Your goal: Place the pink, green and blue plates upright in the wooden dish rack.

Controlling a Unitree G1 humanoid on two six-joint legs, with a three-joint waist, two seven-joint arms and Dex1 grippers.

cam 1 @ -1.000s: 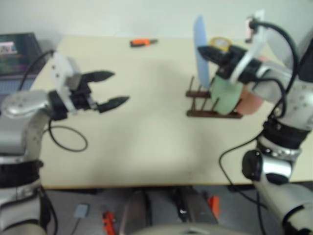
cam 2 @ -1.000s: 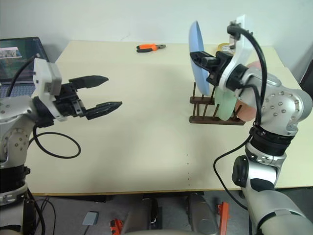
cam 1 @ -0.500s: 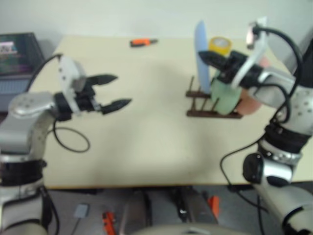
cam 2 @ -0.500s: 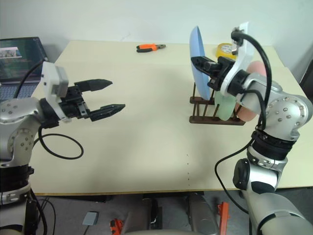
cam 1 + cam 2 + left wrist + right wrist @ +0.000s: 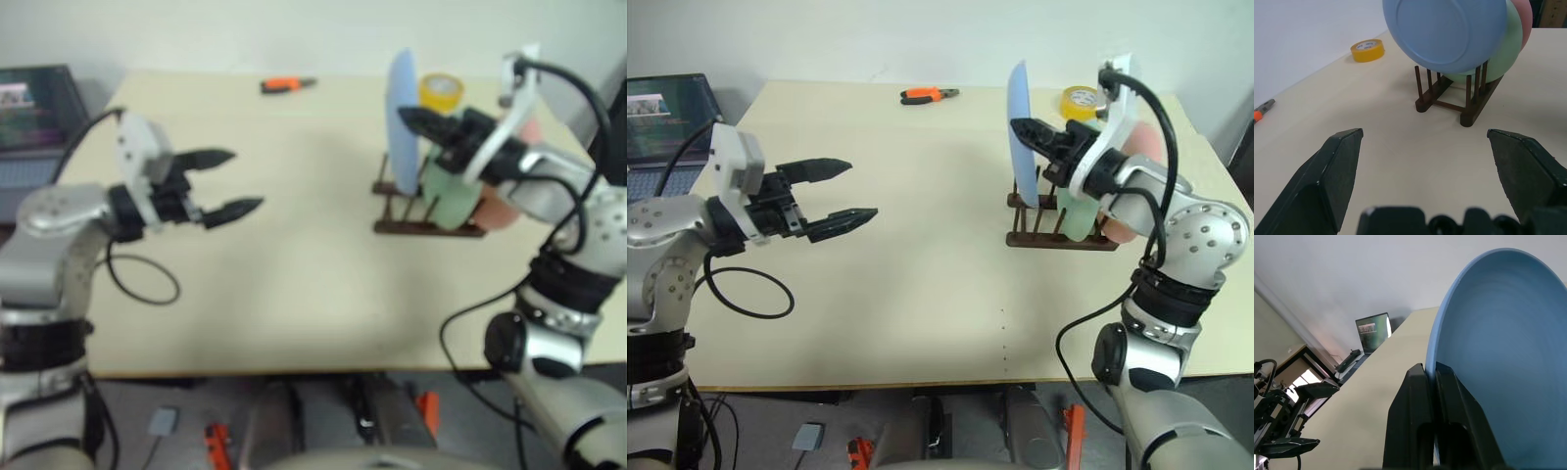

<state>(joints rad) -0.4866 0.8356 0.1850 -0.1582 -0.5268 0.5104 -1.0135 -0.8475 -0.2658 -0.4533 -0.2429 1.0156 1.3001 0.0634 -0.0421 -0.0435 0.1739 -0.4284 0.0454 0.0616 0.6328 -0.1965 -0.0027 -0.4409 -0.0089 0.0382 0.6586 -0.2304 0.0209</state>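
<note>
My right gripper [image 5: 1016, 125] is shut on the rim of the light blue plate [image 5: 1021, 93], holding it upright and slightly tilted over the left end of the dark wooden dish rack [image 5: 1058, 238]. The plate's lower edge hangs about level with the peg tops [image 5: 1426, 78]. I cannot tell whether it sits between them. The mint green plate [image 5: 1076, 215] stands in the rack behind it, and the pink plate [image 5: 1123, 228] stands behind that. Far to the left, above the table, my left gripper [image 5: 860, 189] is open and holds nothing.
A yellow tape roll [image 5: 1079, 100] lies on the table just behind the rack. Orange-handled pliers [image 5: 929, 95] lie near the far edge. An open laptop [image 5: 666, 108] stands beyond the table's left side. Bare tabletop [image 5: 921, 255] stretches between the two grippers.
My right wrist has rolled, tipping the blue plate and bringing its lower edge closer to the rack's end pegs. The left gripper has stayed open in place.
</note>
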